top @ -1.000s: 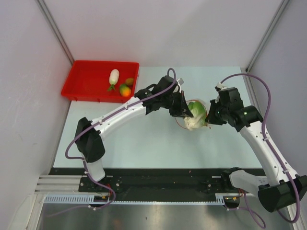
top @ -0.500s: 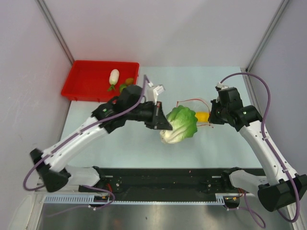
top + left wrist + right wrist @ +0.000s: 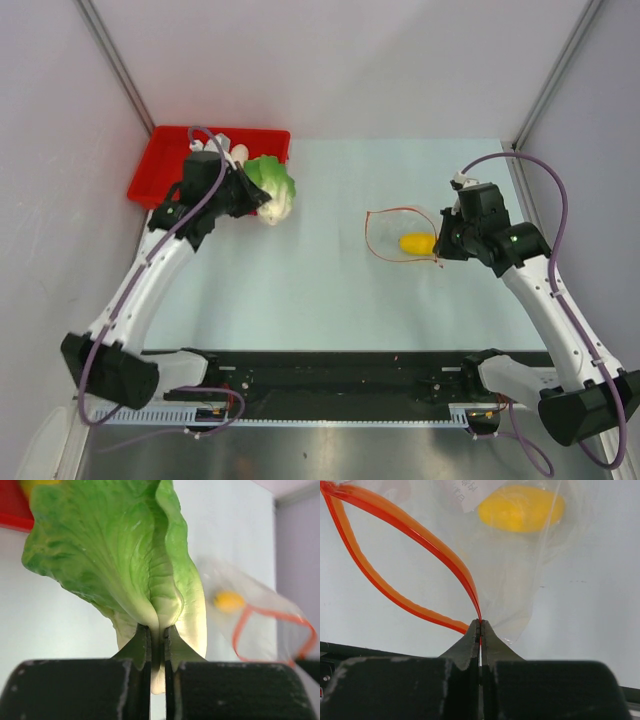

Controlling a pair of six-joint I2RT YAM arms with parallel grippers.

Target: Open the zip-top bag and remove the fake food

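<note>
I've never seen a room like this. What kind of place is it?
Probably a robot test booth: a left arm and right arm bolted to a table, plain walls close around, toy lettuce near a red tray.

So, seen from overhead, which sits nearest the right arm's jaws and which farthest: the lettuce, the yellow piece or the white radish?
1. The yellow piece: closest, inside the zip-top bag on the right side.
2. The lettuce: far off to the left, beside the red tray.
3. The white radish: farther left still, in the tray, partly hidden.
</note>
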